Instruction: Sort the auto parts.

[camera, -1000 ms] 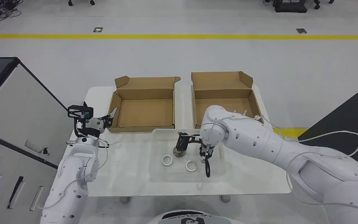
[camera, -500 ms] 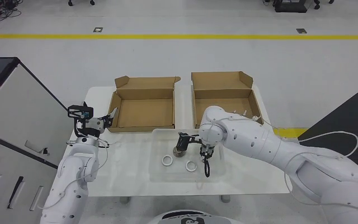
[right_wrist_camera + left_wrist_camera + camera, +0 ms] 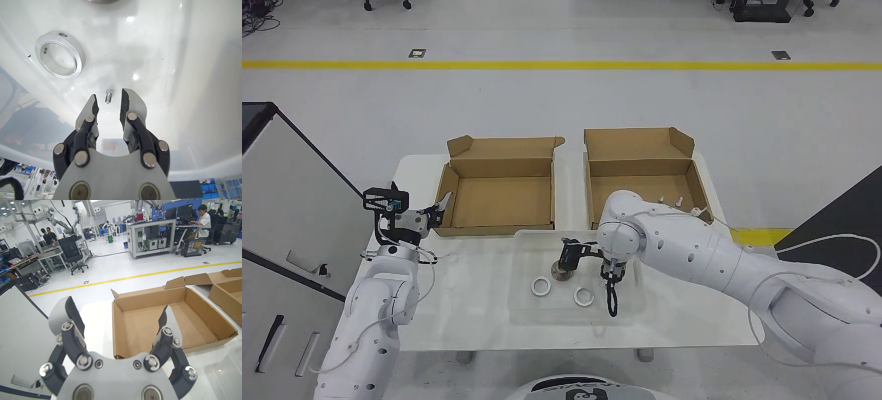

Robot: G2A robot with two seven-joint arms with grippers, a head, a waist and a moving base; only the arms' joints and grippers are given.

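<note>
Bolt (image 3: 108, 97): flat on tray (image 3: 189, 85) floor, between right end effector (image 3: 109, 94) fingers, untouched.
Right end effector: apart, narrow gap.
Ring (image 3: 79, 62): nearby, clear room between.
Left end effector (image 3: 117, 303): apart, beside box (image 3: 196, 306) edge.

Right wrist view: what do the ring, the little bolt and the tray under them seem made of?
Ring: likely aluminium or steel, satin silver with drilled holes. Bolt: probably plated steel, bright, threaded shank. Tray: seemingly glossy translucent white plastic, given sharp light reflections and shapes showing dimly through it.
</note>
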